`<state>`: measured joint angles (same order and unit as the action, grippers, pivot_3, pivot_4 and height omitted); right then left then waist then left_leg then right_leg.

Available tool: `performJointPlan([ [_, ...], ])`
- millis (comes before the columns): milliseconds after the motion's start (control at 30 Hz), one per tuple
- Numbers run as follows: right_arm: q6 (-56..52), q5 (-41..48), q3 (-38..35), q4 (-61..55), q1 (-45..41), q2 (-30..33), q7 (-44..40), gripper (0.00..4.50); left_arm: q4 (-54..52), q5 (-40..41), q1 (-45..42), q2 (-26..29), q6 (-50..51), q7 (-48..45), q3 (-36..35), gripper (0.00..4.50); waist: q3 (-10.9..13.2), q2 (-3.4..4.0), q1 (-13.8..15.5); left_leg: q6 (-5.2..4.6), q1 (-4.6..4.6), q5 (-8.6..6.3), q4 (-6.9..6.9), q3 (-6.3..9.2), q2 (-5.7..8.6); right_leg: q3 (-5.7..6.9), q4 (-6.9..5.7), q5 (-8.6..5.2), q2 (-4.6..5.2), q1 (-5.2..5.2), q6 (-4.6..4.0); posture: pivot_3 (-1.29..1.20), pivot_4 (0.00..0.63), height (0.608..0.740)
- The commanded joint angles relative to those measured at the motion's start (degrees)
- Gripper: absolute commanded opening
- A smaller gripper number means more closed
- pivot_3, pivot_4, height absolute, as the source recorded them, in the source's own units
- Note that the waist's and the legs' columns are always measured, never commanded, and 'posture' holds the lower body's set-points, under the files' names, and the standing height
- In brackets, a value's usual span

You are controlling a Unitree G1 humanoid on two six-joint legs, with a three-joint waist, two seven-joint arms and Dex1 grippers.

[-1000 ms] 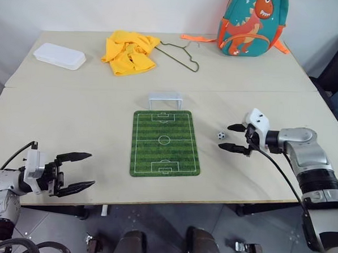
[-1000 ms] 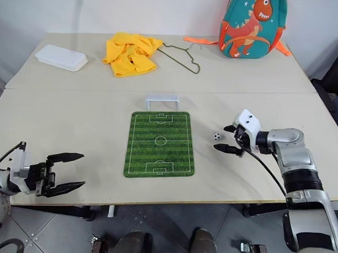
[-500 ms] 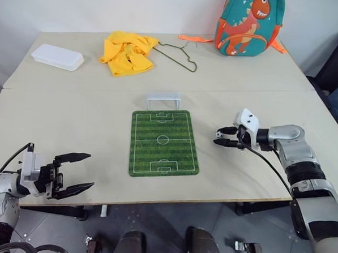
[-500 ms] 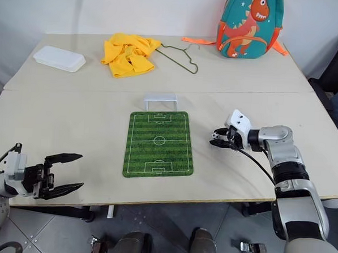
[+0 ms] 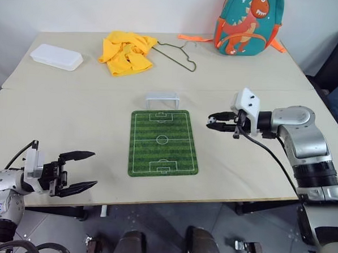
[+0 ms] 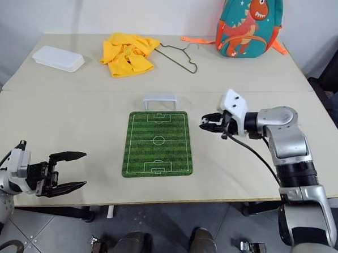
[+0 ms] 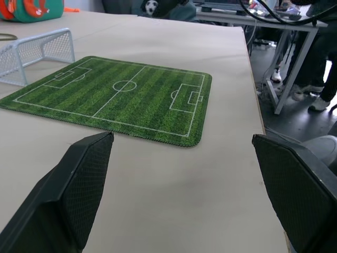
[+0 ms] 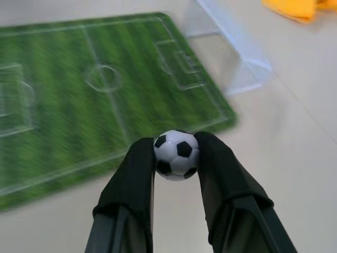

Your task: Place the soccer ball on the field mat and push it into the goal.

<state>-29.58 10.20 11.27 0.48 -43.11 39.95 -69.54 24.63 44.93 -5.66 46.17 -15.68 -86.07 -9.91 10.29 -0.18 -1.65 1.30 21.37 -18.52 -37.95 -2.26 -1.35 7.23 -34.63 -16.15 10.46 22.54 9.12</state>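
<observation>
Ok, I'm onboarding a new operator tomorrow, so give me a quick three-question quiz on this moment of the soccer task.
1. True or false: the ball lies on the mat.
2. What does the right pincer hold? A) hanger B) ball C) goal
3. The goal stands at the mat's ____ edge, seen from the robot.

Key:
1. False; it is held beside the mat, right of it.
2. B; the left pincer is open and empty.
3. Far.

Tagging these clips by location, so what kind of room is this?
Probably an indoor lab or office workroom: pale wooden worktable, a second desk with cables beyond it, grey tiled floor.
</observation>
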Motion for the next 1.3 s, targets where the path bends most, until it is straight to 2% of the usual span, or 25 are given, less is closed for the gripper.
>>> performJointPlan([
  [33, -13.8, 1.6, 6.8, -15.2, 0.8, -1.6, 2.0, 0.84, -1.5, 1.8, 0.1, 0.8, -1.1, -6.4, 2.3, 4.5, 0.0, 0.0, 0.0, 0.02, 0.0, -0.03, -0.01, -0.03, -0.06, 0.0, 0.0, 0.0, -0.05, 0.01, -0.03, 0.0, 0.15, 0.74],
  [200, -18.4, 0.8, 13.3, -18.3, -0.4, -6.0, 5.1, 0.84, -1.3, 3.2, -0.4, 1.5, -3.0, -6.4, 5.3, 4.5, 0.0, -0.01, 0.2, 0.0, 0.02, -0.08, -0.08, -0.04, -0.09, -0.01, 0.0, 0.01, -0.08, 0.02, -0.06, 0.0, 0.15, 0.74],
  [500, -13.0, -3.9, 21.8, -8.4, -3.6, -12.1, 7.0, 0.84, 0.0, 3.7, -1.3, 0.8, -4.8, -6.4, 6.5, 4.5, 0.0, -0.01, 0.0, -0.01, 0.05, -0.11, -0.11, -0.07, -0.1, 0.01, -0.02, 0.0, -0.11, 0.06, -0.07, 0.0, 0.15, 0.74],
  [800, -9.4, -5.5, 23.4, -3.8, -4.2, -13.2, 4.8, 0.84, -0.4, 3.4, -0.5, 0.5, -4.8, -6.4, 5.1, 4.5, 0.0, -0.01, 0.0, -0.02, 0.05, -0.11, -0.11, -0.11, -0.12, 0.0, -0.01, 0.0, -0.11, 0.08, -0.07, 0.0, 0.15, 0.74],
  [1300, -9.9, -5.9, 23.5, -5.9, -3.2, -13.4, 3.6, 0.84, -1.1, 2.3, 0.0, -1.2, -4.3, -6.4, 3.4, 4.5, 0.0, -0.02, -0.1, 0.0, 0.05, -0.12, -0.11, -0.11, -0.15, 0.01, -0.01, 0.0, -0.13, 0.08, -0.07, 0.0, 0.15, 0.74],
])
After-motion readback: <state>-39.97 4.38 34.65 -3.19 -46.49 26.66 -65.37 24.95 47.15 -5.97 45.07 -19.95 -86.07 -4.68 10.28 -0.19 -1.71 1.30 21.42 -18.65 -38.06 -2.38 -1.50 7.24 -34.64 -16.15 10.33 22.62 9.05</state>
